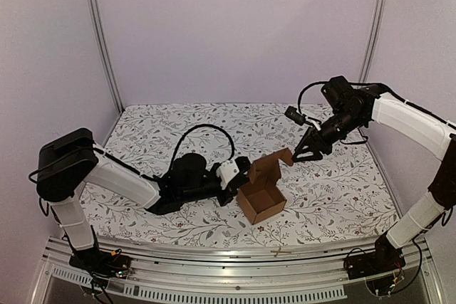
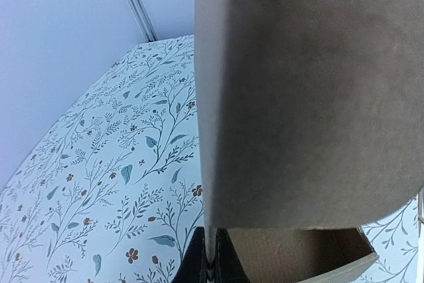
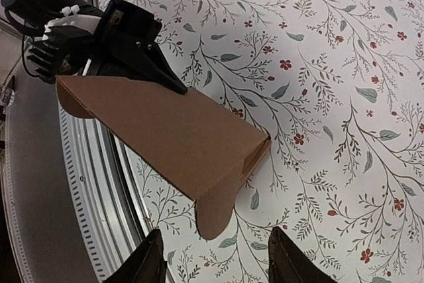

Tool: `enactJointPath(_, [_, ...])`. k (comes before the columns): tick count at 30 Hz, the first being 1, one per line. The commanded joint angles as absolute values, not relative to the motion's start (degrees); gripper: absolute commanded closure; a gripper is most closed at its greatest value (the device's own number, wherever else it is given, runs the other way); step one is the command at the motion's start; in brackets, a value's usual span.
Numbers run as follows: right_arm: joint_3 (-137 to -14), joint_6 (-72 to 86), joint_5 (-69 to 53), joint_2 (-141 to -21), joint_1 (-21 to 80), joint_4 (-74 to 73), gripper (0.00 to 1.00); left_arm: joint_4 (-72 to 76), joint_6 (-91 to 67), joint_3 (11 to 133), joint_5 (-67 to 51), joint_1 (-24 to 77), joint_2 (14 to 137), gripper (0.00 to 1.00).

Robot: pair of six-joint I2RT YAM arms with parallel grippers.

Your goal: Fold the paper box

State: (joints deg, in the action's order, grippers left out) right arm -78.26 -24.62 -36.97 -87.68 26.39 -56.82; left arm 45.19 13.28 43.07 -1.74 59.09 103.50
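Gaping paper box [image 1: 262, 197], mouth upward

The left arm [image 1: 121, 179] and the right arm [image 1: 410, 122] have white shells with black joints. A black cable [image 1: 203, 127] loops at 11 o'clock of the left gripper [image 1: 244, 176].

The box [image 1: 262, 198] sits on the table [image 1: 342, 197] with its top open. A flap [image 1: 275, 161] stands up at the back. The left gripper [image 1: 246, 175] blocks the left side. Front and right sides are free.
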Motion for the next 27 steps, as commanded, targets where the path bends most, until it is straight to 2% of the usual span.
enactJointPath(1, [-76.99, -21.55, -33.88, -88.46, 27.49, -52.81, 0.5, 45.83, 19.67, 43.53, -0.18, 58.79, 105.5, 0.99])
enactJointPath(6, [-75.99, -20.27, -33.57, -88.94, 27.81, -51.27, 0.62, 45.51, 20.77, 43.93, 1.65, 58.8, 105.89, 0.95])
enactJointPath(10, [-74.33, -19.67, -33.4, -88.95, 28.94, -50.49, 0.84, 45.31, 21.33, 43.65, 3.42, 59.42, 105.38, 0.83])
enactJointPath(15, [-71.8, -18.32, -32.92, -87.25, 29.2, -48.86, 0.94, 42.43, 21.7, 42.6, 5.65, 61.2, 102.64, 0.65])
enactJointPath(22, [-71.33, -18.11, -31.02, -84.29, 29.35, -48.1, 0.94, 42.08, 20.34, 41.14, 7.93, 63.16, 100.78, 0.65])
enactJointPath(23, [-72.25, -18.3, -30.23, -83.8, 29.33, -48.5, 0.91, 42.55, 20.24, 41.13, 8.57, 63.27, 100.81, 0.65])
enactJointPath(26, [-76.32, -18.83, -27.33, -83.13, 29.35, -49.0, 0.68, 43.74, 19.61, 40.92, 9.4, 63.37, 100.4, 0.65])
enactJointPath(27, [-77.92, -18.85, -27.29, -83.47, 29.32, -49.66, 0.66, 43.67, 19.51, 41.14, 9.39, 63.37, 100.23, 0.65])
